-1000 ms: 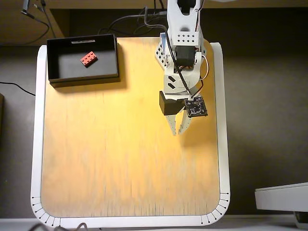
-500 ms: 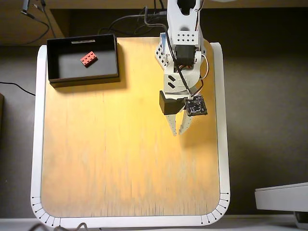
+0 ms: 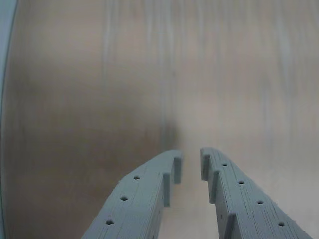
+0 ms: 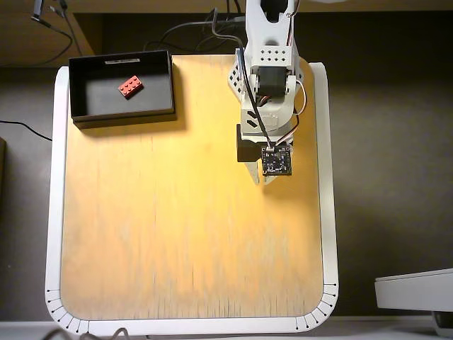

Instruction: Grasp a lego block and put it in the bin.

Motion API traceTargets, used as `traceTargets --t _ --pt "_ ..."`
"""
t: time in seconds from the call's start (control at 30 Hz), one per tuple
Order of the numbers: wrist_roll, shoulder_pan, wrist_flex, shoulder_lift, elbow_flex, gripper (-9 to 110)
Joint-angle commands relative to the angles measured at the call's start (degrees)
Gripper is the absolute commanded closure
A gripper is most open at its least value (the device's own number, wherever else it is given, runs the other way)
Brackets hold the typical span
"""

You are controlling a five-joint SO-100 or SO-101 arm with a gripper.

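Lego block (image 4: 130, 86) lies flat inside the bin (image 4: 78, 88), well away from my fingers, up and to the left of them in the overhead view; its long axis runs diagonally, lower-left to upper-right. My gripper (image 4: 259, 178) is empty, fingers (image 3: 149, 199) narrow with only a slim gap at the tips, nothing between them. My arm (image 4: 267, 64) reaches down from the top edge over the wooden table (image 4: 177, 234), pointing down-frame. Small circuit board (image 4: 276, 161) sits on my wrist just above the fingers.
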Motion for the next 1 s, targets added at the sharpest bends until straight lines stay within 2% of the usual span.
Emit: traceTargets --t 0.0,0.07,0.2,0.37,0.6,0.97 --pt "-3.34 -1.41 3.78 5.27 8.88 101" --pt "-6.42 -1.49 3.96 5.27 8.88 101" --pt "-0.79 -1.49 3.96 5.27 8.96 101" --pt "0.97 -1.49 3.96 5.27 8.96 101" --pt "-5.8 -1.49 3.96 5.27 8.96 101" --pt "-5.8 -2.02 3.96 5.27 8.96 101"
